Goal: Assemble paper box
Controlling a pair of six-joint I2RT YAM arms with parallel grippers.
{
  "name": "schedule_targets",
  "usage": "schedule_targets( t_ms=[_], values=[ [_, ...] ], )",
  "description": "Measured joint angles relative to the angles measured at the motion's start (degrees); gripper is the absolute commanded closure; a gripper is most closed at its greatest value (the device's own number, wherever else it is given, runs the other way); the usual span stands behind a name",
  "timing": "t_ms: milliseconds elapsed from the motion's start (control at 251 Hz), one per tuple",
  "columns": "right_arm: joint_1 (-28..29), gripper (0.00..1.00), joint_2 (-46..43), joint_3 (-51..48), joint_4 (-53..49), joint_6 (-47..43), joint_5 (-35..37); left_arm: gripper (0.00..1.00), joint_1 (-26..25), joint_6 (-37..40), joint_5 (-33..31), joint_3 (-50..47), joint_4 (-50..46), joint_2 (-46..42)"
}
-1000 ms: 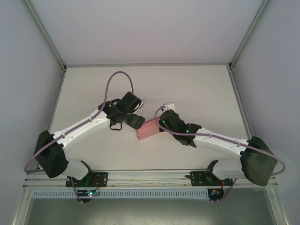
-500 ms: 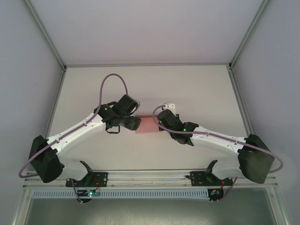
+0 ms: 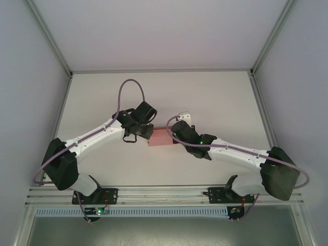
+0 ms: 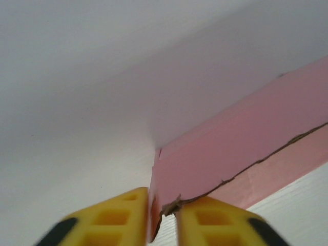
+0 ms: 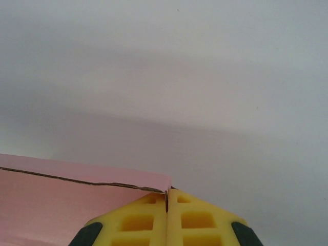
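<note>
Right now the paper box (image 3: pixel 160 137) is positioned between the two arms near the middle of the table (image 3: pixel 220 97), well apart from all four table edges. From above it is showing as a small flat pink rectangle, its long sides running roughly parallel to the near edge of the table. Whether it is resting on the white surface or hanging just above it cannot be told.

The card is looking thin, matte and plain pink. In the left wrist view a long panel is stretching away to the right. A ragged brownish line, the raw edge of an overlapping layer, is running diagonally along it. The right wrist view is showing the same kind of dark, slightly wavy edge just under the box's top rim.

The left fingers (image 4: pixel 118 220) are blocky yellow pads with moulded square recesses and black bases, and they are still closing on the box's left end. One is lying on each side of the corner, with the card's edge standing in the narrow gap between them. The right fingers (image 5: pixel 138 221), of the same yellow moulded make, are pressing together on the right end, with only a sliver of card between their tips. The pink body is spanning the space between the two pairs.
</note>
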Motion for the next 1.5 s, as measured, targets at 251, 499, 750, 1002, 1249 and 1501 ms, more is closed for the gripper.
schedule_targets(
  t_ms=[251,499,750,1002,1249,1501],
  values=[
    [0.92,1.00,0.44,0.00,0.02,0.00,1.29,1.00,0.04,-0.28,-1.20,1.40,-1.16,0.31],
    [3.69,1.00,3.17,1.40,-0.59,0.68,6.71,1.00,3.19,-4.87,4.31,6.54,-5.99,4.04],
    [7.21,1.00,7.21,4.55,-4.28,1.36,14.16,1.00,6.12,-10.43,9.81,11.43,-11.06,8.09],
    [7.58,1.00,7.61,4.68,-5.09,1.77,15.65,1.00,7.85,-13.90,14.75,12.79,-12.07,9.33],
    [7.58,1.00,7.61,3.93,-3.87,2.80,15.87,1.00,7.91,-14.34,14.51,9.11,-7.50,7.67],
    [7.87,1.00,5.60,-2.27,5.99,2.54,14.80,1.00,5.42,-15.19,8.83,-10.99,15.65,-3.17]
  ],
)
